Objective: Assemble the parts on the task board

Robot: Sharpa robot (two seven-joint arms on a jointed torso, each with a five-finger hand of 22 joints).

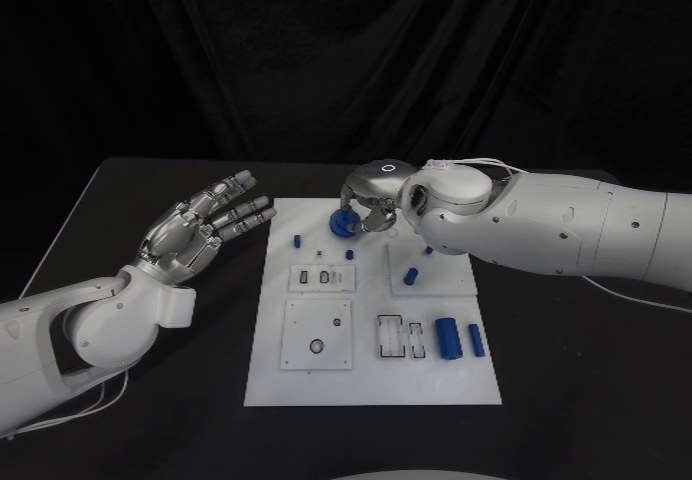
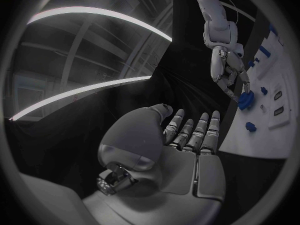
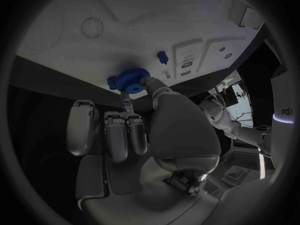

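Observation:
The white task board (image 1: 375,385) lies in the middle of the black table. My right hand (image 1: 375,205) hovers over the board's far edge and pinches a blue gear (image 1: 343,224) between thumb and a finger. The right wrist view shows the gear (image 3: 128,80) at the fingertips of that hand (image 3: 137,130), close above the board (image 3: 125,25), near a small blue peg (image 3: 162,58). My left hand (image 1: 202,228) is raised left of the board, fingers spread, holding nothing. In the left wrist view the left hand (image 2: 187,140) lies flat, with the right hand (image 2: 228,67) and the gear (image 2: 245,101) beyond it.
Small blue pegs stand on the board's far half (image 1: 299,240) (image 1: 411,276). Two blue cylinders (image 1: 449,337) (image 1: 476,340) lie at its right side beside rectangular slots (image 1: 391,337). A square plate with a ring (image 1: 316,335) sits at the near left. Bare table surrounds the board.

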